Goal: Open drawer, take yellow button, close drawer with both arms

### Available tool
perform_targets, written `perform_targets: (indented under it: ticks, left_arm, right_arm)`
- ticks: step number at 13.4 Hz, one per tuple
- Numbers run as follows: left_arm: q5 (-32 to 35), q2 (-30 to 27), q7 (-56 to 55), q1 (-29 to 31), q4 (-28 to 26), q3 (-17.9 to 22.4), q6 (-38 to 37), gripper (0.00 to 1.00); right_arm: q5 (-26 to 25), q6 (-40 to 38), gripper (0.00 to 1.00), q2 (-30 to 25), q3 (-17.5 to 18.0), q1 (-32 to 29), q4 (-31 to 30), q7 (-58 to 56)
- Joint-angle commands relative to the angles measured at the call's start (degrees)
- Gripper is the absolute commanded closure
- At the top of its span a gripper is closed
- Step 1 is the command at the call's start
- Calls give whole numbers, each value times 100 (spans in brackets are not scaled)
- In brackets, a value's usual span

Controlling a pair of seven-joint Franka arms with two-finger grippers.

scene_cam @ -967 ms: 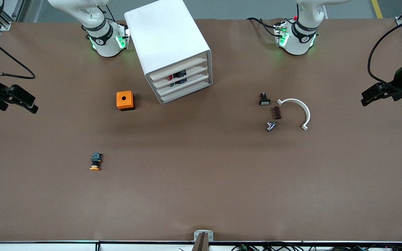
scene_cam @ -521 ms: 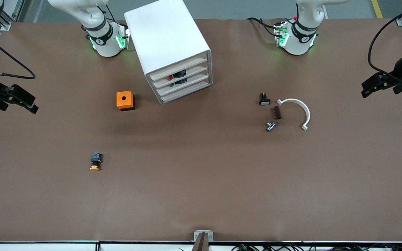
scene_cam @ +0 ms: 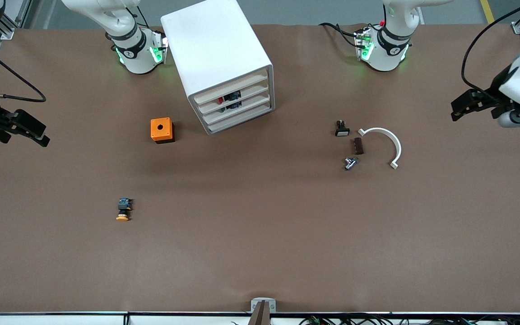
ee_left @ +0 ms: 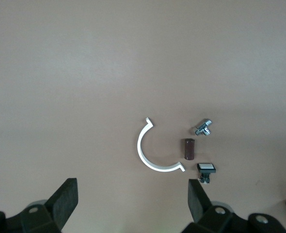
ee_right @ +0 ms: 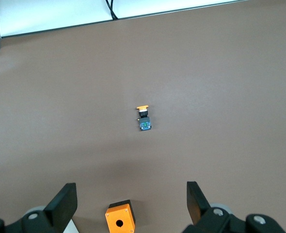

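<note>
The white cabinet (scene_cam: pixel 217 54) stands near the robots' bases, and its highest drawer (scene_cam: pixel 230 89) is shut flush like the three below. The button (scene_cam: pixel 123 210), with orange cap, black body and bluish end, lies on the table nearer the front camera, toward the right arm's end. It also shows in the right wrist view (ee_right: pixel 143 118). My right gripper (scene_cam: pixel 34 131) hangs open and empty over the table's right-arm end, its fingers (ee_right: pixel 65 201) wide apart. My left gripper (scene_cam: pixel 461 106) is open and empty over the left-arm end, its fingers (ee_left: pixel 68 199) spread.
An orange square box (scene_cam: pixel 162 130) with a round hole stands beside the cabinet. Toward the left arm's end lie a black piece with a white face (scene_cam: pixel 341 129), a brown piece (scene_cam: pixel 358 146), a metal piece (scene_cam: pixel 350 163) and a white curved piece (scene_cam: pixel 388 140).
My left arm has swung in over the table, bringing its gripper a little toward the middle. The right arm, the button and the cabinet have not moved.
</note>
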Motion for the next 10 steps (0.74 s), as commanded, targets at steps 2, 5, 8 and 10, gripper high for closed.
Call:
perform_targets:
  ticks: [2,5,8,10]
  left_arm:
    - [-88,-209,4,64,-7,-122,-146,0]
    - [-53,-129,22,63,178,-113,-252,0]
    - [-35,-68,22,90,336,-87,-261,0]
    - [-35,-85,22,99,381,-60,-358,0]
  right_arm:
    - [-68,-91,0,-15,34,-38,63,30]
    - [-68,-118,0,-15,34,-38,63,39]
    - [-68,-118,0,-15,34,-38,63,48]
    - [-68,-118,0,-15,34,-38,63,57]
